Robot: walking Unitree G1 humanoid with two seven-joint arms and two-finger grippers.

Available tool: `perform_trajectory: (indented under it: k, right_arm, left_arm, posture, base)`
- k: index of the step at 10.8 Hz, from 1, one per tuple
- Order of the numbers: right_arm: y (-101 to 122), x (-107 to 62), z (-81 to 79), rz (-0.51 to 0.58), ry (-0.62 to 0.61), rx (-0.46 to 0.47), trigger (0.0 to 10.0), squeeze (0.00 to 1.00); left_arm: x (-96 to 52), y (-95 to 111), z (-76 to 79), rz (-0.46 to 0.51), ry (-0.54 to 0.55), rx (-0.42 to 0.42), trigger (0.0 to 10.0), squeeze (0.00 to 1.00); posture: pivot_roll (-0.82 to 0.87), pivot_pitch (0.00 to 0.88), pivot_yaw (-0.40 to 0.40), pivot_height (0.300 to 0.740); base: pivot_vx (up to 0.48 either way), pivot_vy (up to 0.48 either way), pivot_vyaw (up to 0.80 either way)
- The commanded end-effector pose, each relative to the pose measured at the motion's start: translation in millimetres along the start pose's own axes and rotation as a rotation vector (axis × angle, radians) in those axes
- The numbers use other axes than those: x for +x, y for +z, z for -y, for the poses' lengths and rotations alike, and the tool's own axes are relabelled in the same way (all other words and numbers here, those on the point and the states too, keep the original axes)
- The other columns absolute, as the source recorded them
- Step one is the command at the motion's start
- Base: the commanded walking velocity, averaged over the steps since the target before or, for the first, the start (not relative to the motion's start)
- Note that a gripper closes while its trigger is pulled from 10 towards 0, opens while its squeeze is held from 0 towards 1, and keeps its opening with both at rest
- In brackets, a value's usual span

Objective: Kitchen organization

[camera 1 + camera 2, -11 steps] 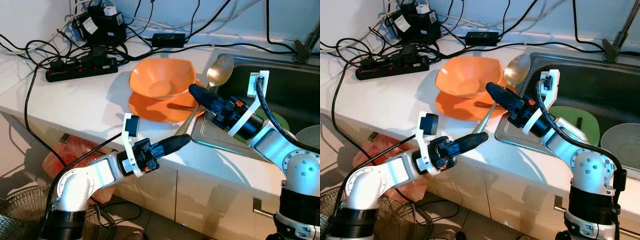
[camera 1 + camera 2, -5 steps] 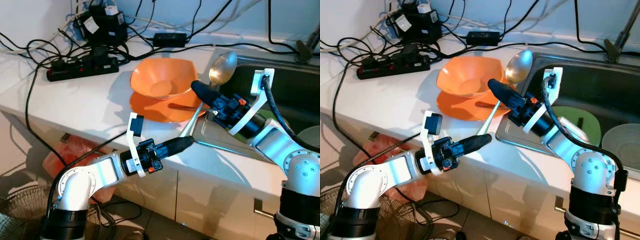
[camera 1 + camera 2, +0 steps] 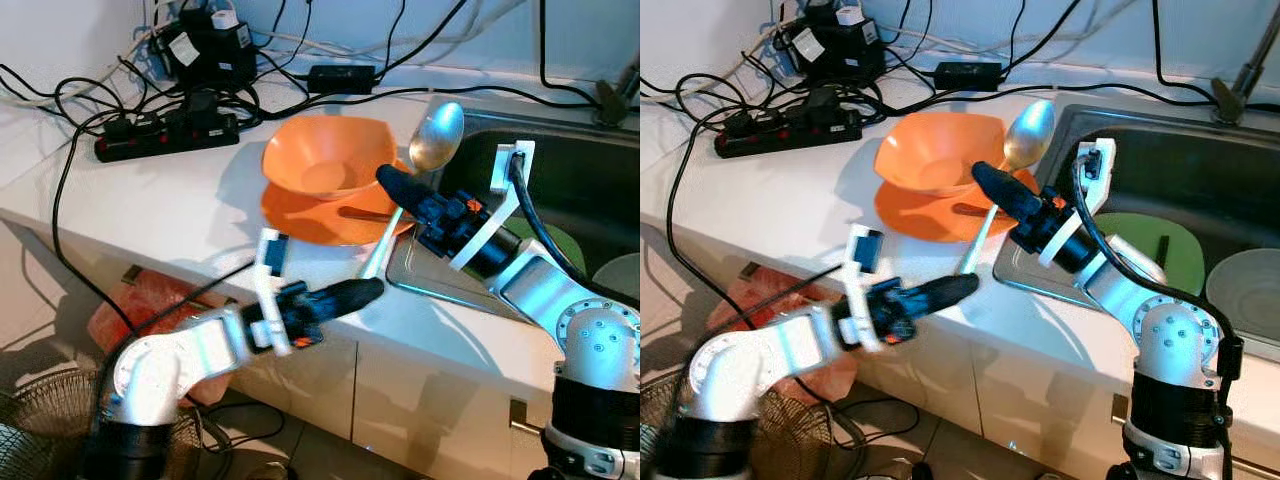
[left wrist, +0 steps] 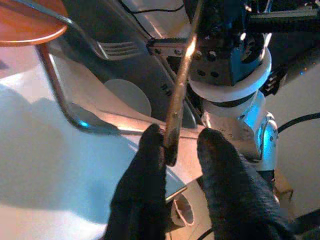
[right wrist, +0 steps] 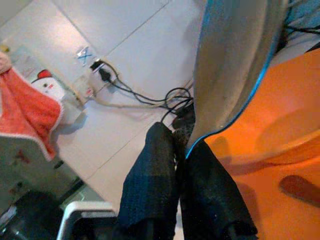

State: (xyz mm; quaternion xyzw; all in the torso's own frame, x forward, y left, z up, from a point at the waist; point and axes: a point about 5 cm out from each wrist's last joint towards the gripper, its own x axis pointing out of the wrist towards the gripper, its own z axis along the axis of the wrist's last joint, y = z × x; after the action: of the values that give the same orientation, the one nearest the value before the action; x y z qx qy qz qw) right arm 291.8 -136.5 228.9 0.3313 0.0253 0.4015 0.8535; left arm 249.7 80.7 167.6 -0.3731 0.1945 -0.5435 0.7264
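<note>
A large metal spoon point(image 3: 437, 137) hangs tilted over the counter edge, bowl up, handle slanting down to the left. My right gripper point(image 3: 390, 181) is shut on its neck just under the bowl, beside the orange bowl point(image 3: 325, 157), which sits on an orange plate point(image 3: 298, 216). My left gripper point(image 3: 368, 290) is at the handle's lower end; in the left wrist view its fingers point(image 4: 150, 167) stand open with the handle tip point(image 4: 173, 142) between them, close against one finger. A fork point(image 3: 365, 213) lies on the plate.
The steel sink point(image 3: 590, 175) is on the right, holding a green plate point(image 3: 1145, 240) and a pale bowl point(image 3: 1245, 285). A black power strip point(image 3: 165, 135) and tangled cables point(image 3: 60, 120) cover the counter's back left. A fan point(image 3: 35, 430) stands on the floor.
The right gripper and spoon have shifted slightly left. The left arm is blurred with motion, its gripper still at the handle's lower end.
</note>
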Motion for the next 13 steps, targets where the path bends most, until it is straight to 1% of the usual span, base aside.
perform_trajectory:
  k: [1,2,3,4,6,8,9,10,12,13]
  right_arm:
    - [5,-1.6,13.0,0.028,-0.115,-0.019,0.0,0.00]
    - [8,-1.3,16.2,0.048,-0.141,-0.018,0.0,0.00]
    - [19,0.0,26.2,0.126,-0.233,-0.020,0.0,0.00]
    - [23,0.2,29.4,0.152,-0.261,-0.022,0.0,0.00]
    - [32,-1.6,41.4,0.225,-0.362,-0.017,0.0,0.00]
    - [45,-8.9,59.0,0.329,-0.502,0.002,0.0,0.00]
    - [49,-13.6,68.1,0.373,-0.569,0.033,0.0,0.00]
    - [50,-15.2,72.0,0.388,-0.591,0.050,0.0,0.00]
    - [50,-16.4,76.3,0.410,-0.620,0.061,0.0,0.00]
    - [53,-19.9,81.3,0.437,-0.654,0.070,0.0,0.00]
  left_arm:
    - [4.7,7,13.6,0.007,-0.053,0.034,10.0,1.00]
    - [7.2,8,14.6,0.008,-0.052,0.030,10.0,1.00]
    - [8.7,4,16.9,-0.019,-0.065,0.033,10.0,1.00]
    - [8.6,2,17.3,-0.026,-0.064,0.033,10.0,1.00]
    - [2.7,0,10.3,-0.036,-0.036,0.033,10.0,1.00]
    - [1.0,-3,9.5,-0.061,-0.041,0.032,10.0,1.00]
    - [0.9,-5,8.1,-0.071,-0.038,0.031,10.0,1.00]
    - [1.5,-7,8.2,-0.077,-0.036,0.032,10.0,1.00]
    - [4.1,-12,15.5,-0.093,-0.051,0.039,10.0,1.00]
    - [7.2,-11,18.9,-0.100,-0.055,0.049,10.0,1.00]
  posture:
    - [0.08,0.085,0.101,0.740]
    - [0.08,0.085,0.100,0.740]
    - [0.08,0.084,0.099,0.740]
    - [0.08,0.084,0.099,0.740]
    - [0.09,0.083,0.098,0.740]
    - [0.09,0.086,0.096,0.740]
    - [0.09,0.086,0.095,0.740]
    - [0.09,0.086,0.095,0.740]
    - [0.09,0.086,0.095,0.740]
    - [0.09,0.086,0.096,0.740]
  base:
    - [0.000,0.000,0.00]
    - [0.000,0.000,0.00]
    - [0.000,0.000,0.00]
    - [0.000,0.000,0.00]
    - [0.000,0.000,0.00]
    - [0.000,0.000,0.00]
    - [0.000,0.000,0.00]
    - [0.000,0.000,0.00]
    - [0.000,0.000,0.00]
    - [0.000,0.000,0.00]
